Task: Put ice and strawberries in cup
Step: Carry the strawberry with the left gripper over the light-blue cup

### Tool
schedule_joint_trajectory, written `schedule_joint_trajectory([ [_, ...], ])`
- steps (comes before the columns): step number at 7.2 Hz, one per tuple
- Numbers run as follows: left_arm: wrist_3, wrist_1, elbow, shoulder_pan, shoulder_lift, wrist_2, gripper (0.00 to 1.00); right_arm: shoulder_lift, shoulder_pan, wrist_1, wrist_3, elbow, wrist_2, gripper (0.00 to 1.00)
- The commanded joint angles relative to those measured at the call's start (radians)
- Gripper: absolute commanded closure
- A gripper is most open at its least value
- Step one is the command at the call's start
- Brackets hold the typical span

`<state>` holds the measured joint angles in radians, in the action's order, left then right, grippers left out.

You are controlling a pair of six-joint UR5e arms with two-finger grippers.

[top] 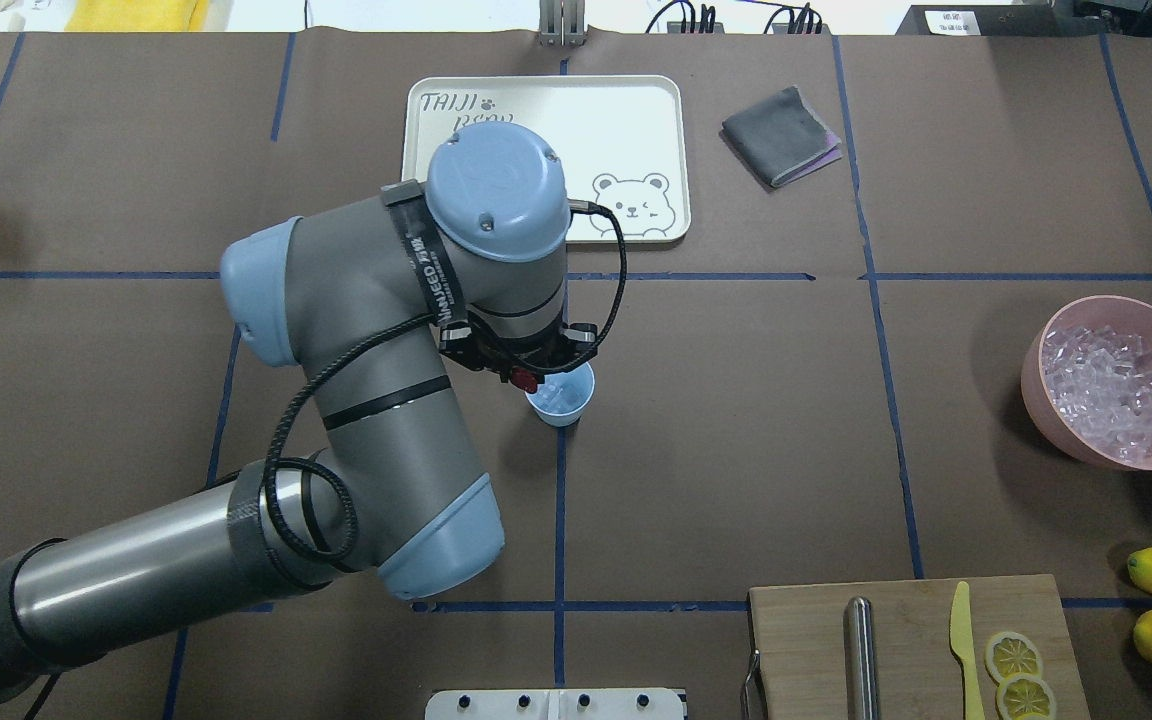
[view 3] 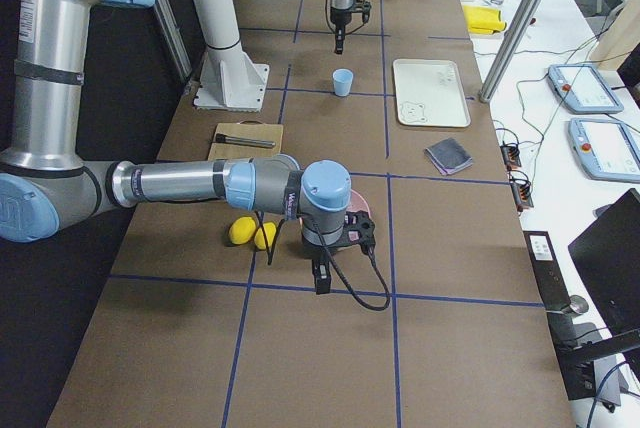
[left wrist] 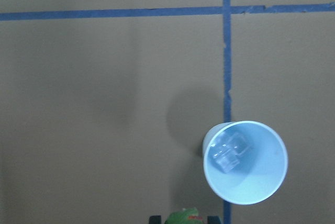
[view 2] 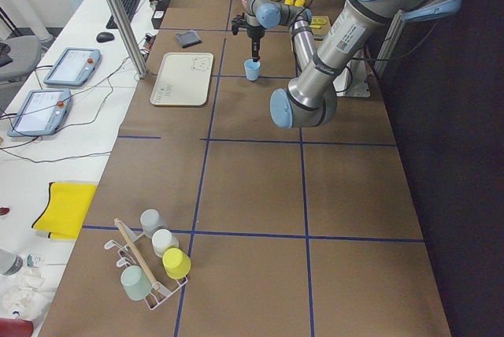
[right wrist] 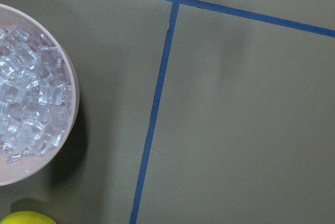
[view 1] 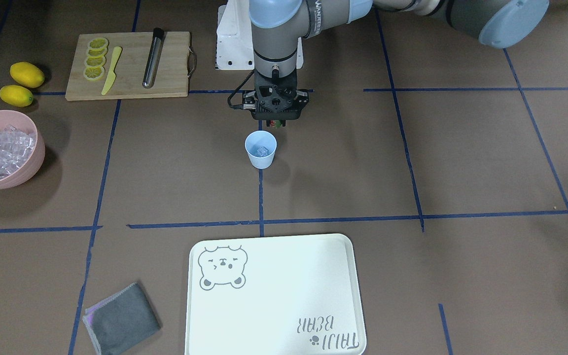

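Observation:
The pale-blue cup (view 1: 261, 149) stands upright near the table's middle, with a few clear ice cubes (left wrist: 230, 153) inside it. My left gripper (view 1: 276, 122) hangs just beside and above the cup's rim, on the robot's side, shut on the red strawberry (top: 526, 380). Its green cap shows at the bottom edge of the left wrist view (left wrist: 183, 216). More ice (top: 1111, 390) fills the pink bowl (top: 1036, 390). My right gripper (view 3: 322, 276) hangs beside that bowl, above the table. It shows only in the exterior right view, so I cannot tell whether it is open or shut.
A white bear tray (view 1: 274, 296) and a grey cloth (view 1: 122, 319) lie on the operators' side. A cutting board (view 1: 128, 64) holds lemon slices, a yellow knife and a metal rod. Two lemons (view 1: 22, 81) lie by the pink bowl (view 1: 30, 170).

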<state>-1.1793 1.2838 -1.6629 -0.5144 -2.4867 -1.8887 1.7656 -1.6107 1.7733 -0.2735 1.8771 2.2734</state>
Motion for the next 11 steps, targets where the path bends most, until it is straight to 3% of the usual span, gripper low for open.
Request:
schedule_joint_trajectory([
  [1,-0.016,0.055,0.063,0.025,-0.035,0.026,0.99,0.000,0.000,0.000,-0.001,-0.001,0.000,0.00],
  [3,-0.028,0.069,0.083,0.025,-0.038,0.026,0.93,0.000,0.000,0.000,-0.001,-0.003,0.000,0.00],
  [4,-0.040,0.069,0.080,0.025,-0.037,0.026,0.75,0.000,0.000,0.000,-0.003,-0.003,0.000,0.00],
  [5,-0.030,0.069,0.078,0.025,-0.035,0.025,0.23,-0.002,0.000,0.000,-0.003,-0.003,0.000,0.00],
  [6,-0.033,0.068,0.078,0.025,-0.035,0.025,0.00,-0.003,0.000,0.000,-0.003,-0.004,0.000,0.00],
  [11,-0.026,0.068,0.066,0.022,-0.031,0.020,0.00,-0.003,0.000,0.000,-0.001,-0.003,0.000,0.00],
])
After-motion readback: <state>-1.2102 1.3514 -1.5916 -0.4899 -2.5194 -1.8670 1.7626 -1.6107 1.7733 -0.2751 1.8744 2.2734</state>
